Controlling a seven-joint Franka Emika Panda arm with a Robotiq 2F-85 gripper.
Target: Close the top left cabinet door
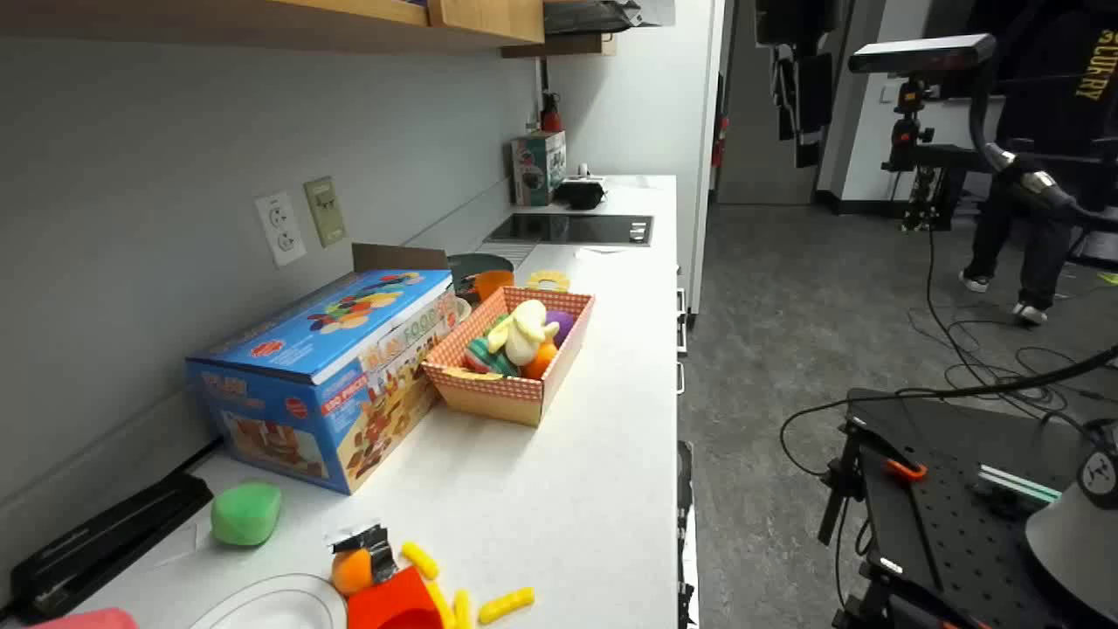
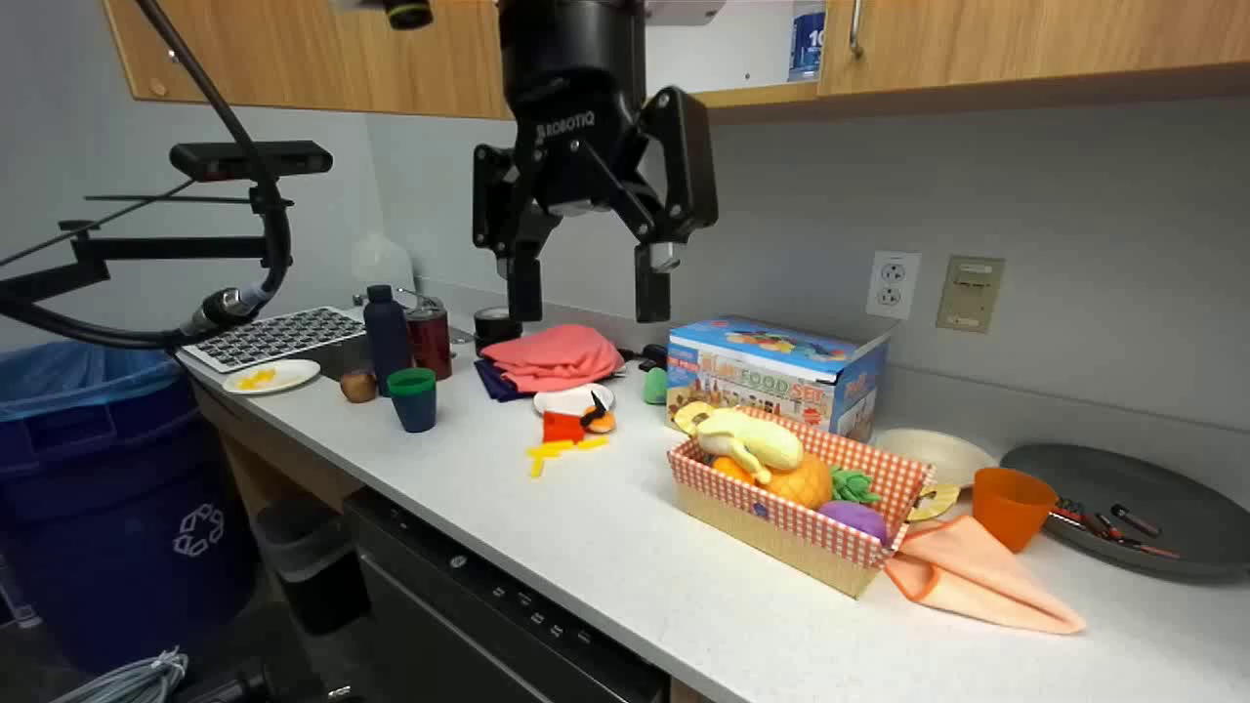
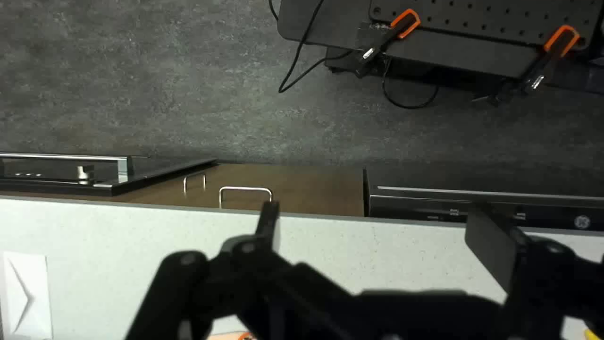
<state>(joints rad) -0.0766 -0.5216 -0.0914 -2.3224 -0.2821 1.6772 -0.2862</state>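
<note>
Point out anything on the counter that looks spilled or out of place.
Yellow sticks look spilled: in both exterior views they lie loose at differing angles on the counter, beside a red piece, rather than gathered.

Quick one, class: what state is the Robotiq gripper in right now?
Robotiq gripper: open, holding nothing.

upper cabinets (image 2: 1035, 44) cut off above, person (image 1: 1066, 105) cropped at head

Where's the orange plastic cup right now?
In an exterior view, the orange plastic cup sits at right, beside the peach cloth and dark round tray, right of the red-checked basket.
</note>
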